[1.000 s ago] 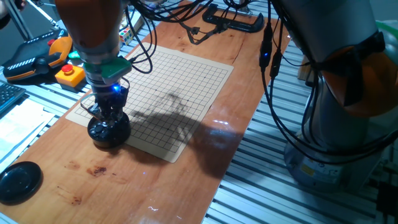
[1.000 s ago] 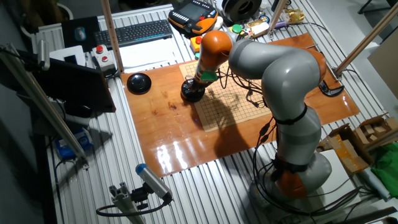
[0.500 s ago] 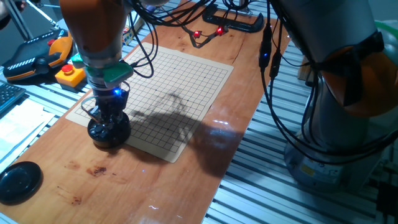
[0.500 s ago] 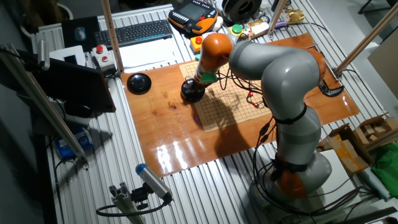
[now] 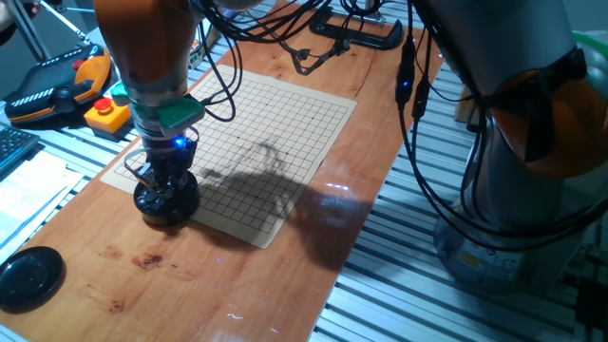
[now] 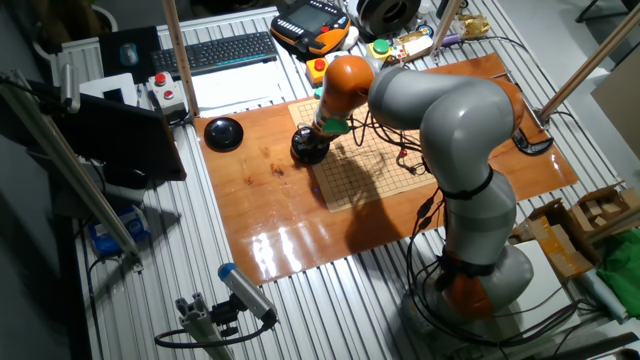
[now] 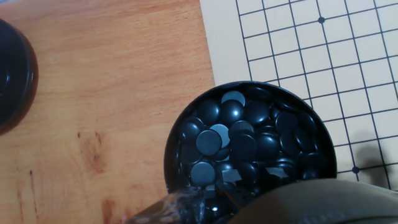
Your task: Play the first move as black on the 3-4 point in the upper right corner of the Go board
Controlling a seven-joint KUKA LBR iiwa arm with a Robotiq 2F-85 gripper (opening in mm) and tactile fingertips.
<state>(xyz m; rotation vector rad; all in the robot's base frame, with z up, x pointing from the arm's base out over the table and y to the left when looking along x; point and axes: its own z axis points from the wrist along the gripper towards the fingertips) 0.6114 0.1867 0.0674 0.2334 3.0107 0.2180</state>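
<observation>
Overhead, fingers [image 5: 163,195] (grip unclear) dip into the bowl [image 7: 249,140] on the wooden tabletop [image 5: 247,285] beside the board [image 5: 275,133].

The worktop [image 5: 313,237] is varnished wood, reddish-brown, smooth and glossy enough to throw back lamp glare, with a few dark stains in the grain. Around it runs ribbed, matt silver metal framing [image 5: 399,275]. The Go board [image 7: 292,43] looks like matt beige paper or card, printed with thin dark lines. The bowl [image 7: 177,134] is glossy black, probably plastic; the stones [image 7: 208,142] inside are smooth, glossy black discs with pale highlights.
</observation>
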